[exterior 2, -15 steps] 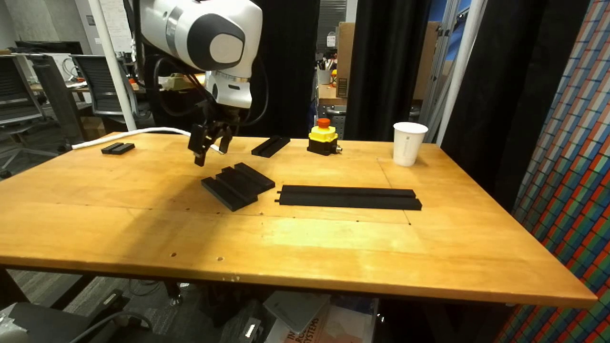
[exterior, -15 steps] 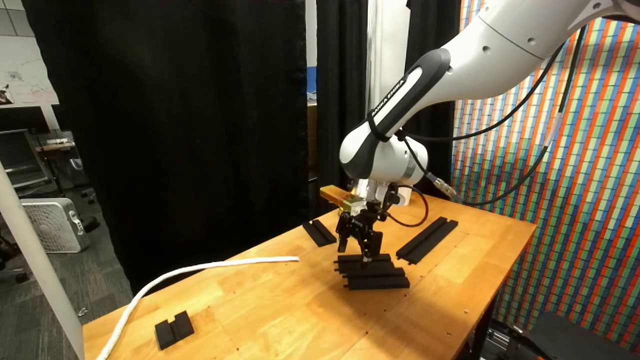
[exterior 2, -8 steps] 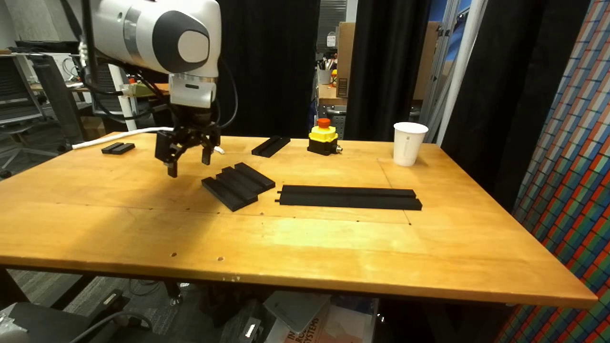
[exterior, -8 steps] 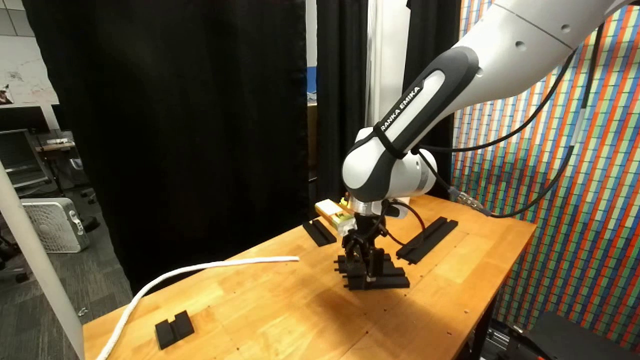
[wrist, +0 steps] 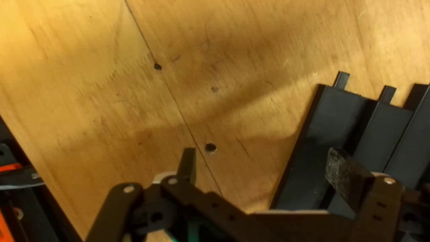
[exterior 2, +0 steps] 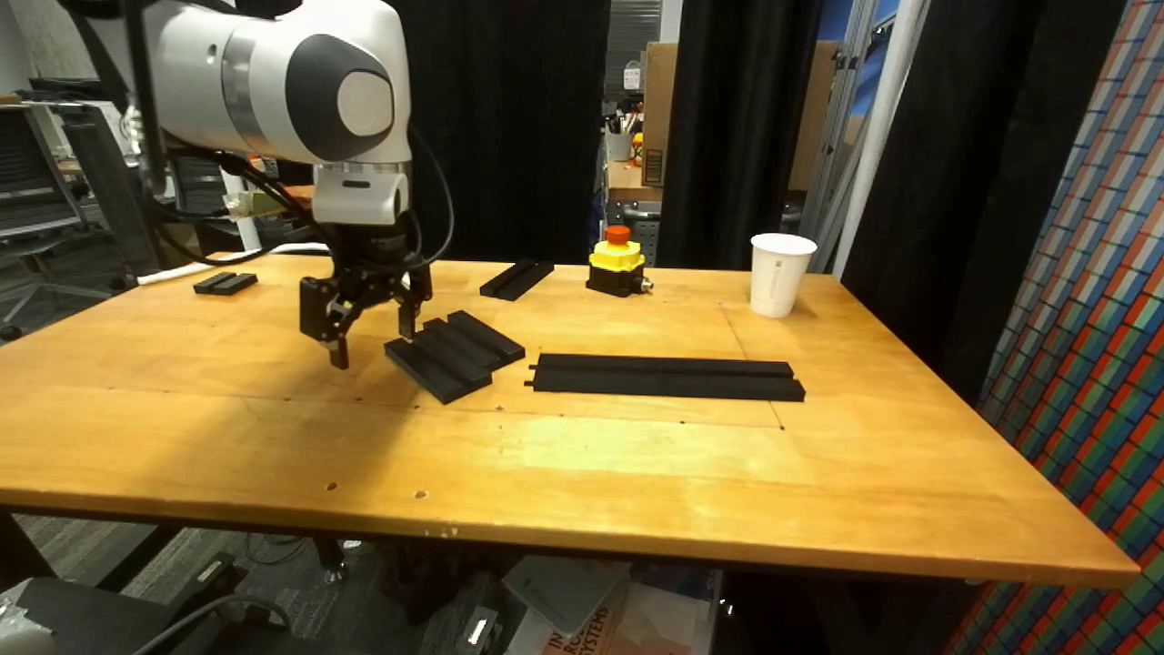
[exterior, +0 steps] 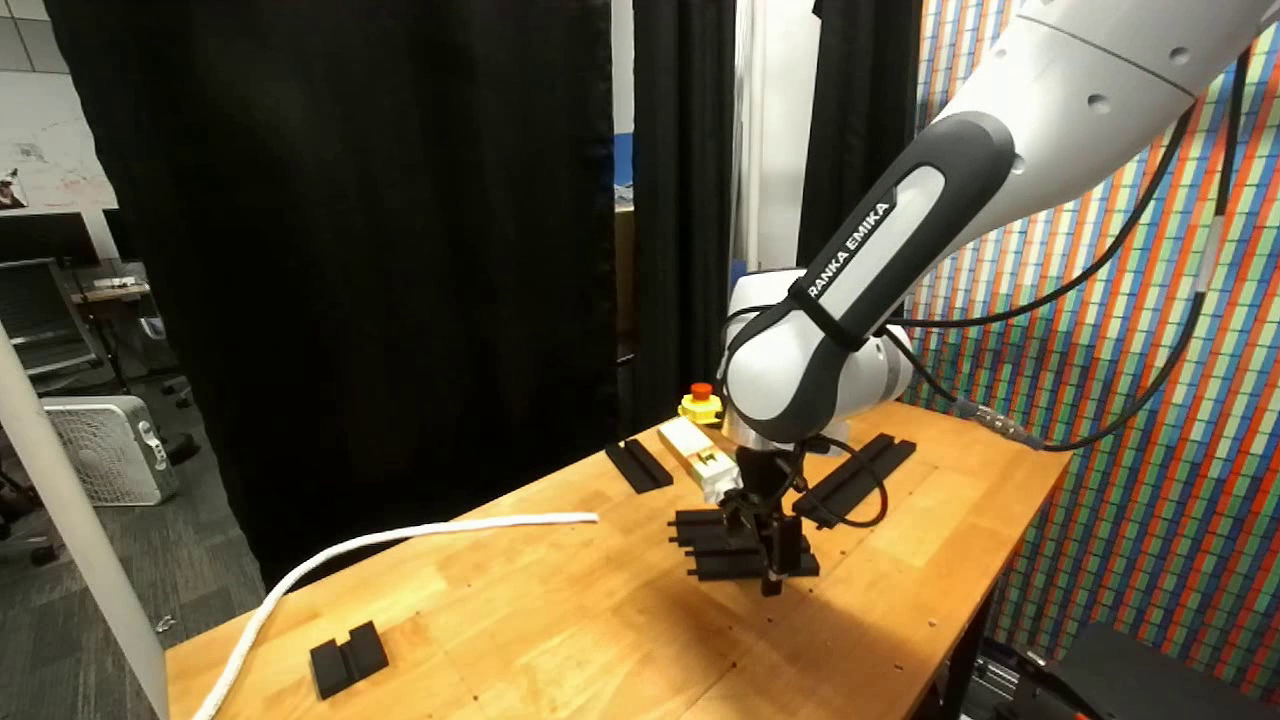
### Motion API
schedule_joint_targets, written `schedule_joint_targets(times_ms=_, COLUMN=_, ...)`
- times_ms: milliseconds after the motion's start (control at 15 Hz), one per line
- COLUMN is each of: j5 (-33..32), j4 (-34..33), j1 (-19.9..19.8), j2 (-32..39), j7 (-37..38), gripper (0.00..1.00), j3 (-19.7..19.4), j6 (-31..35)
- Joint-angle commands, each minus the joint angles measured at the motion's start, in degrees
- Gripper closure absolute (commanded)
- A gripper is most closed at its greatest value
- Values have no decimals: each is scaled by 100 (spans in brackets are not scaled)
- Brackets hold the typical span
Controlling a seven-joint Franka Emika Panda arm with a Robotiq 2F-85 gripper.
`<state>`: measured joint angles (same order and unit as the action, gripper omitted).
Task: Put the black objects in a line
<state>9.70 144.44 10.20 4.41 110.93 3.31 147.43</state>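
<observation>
**Gripper (exterior 2: 373, 339) spread wide by the bar cluster (exterior 2: 455, 353); most room toward the near edge**

In an exterior view, the yellow e-stop (exterior 2: 617, 259) sits close to the back edge of the table (exterior 2: 655, 473), little margin behind. In front of it, a deep run of wood, widest past the bars, down to the near edge. To its right: the white cup (exterior 2: 780, 282), also close to the back edge, then the side edge. To its left: a long stretch of wood, white cord (exterior: 520, 520) far out along the back.

Gripper is front-left of the e-stop, jaws well apart. Wrist view: one fingertip overlaps the bars, the other shows against wood. Can't tell if either touches.

Task pieces, all matte black, flat:
- bar cluster: front-left of the e-stop; bars side by side, ends stepped, small tabs sticking out. Exact count unclear.
- long pair (exterior 2: 668, 382): in front of the e-stop; two strips alongside, ends offset, pegs toward the cluster. Different angle from the cluster, narrow gap between.
- short pair (exterior 2: 527, 282): just left of the e-stop, groove down the middle.
- stubby pair (exterior 2: 232, 284): far left of it, same groove.
</observation>
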Motion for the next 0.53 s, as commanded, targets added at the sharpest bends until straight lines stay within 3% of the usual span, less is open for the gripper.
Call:
schedule_joint_targets(times_ms=0, j5=-236, j4=190, j1=-140, j2=-118, j7=171, gripper=0, j3=9, j6=234)
schedule_joint_targets(times_ms=467, j5=-187, j4=259, j1=-229, j2=-36, j7=160, gripper=0, j3=11, j6=357)
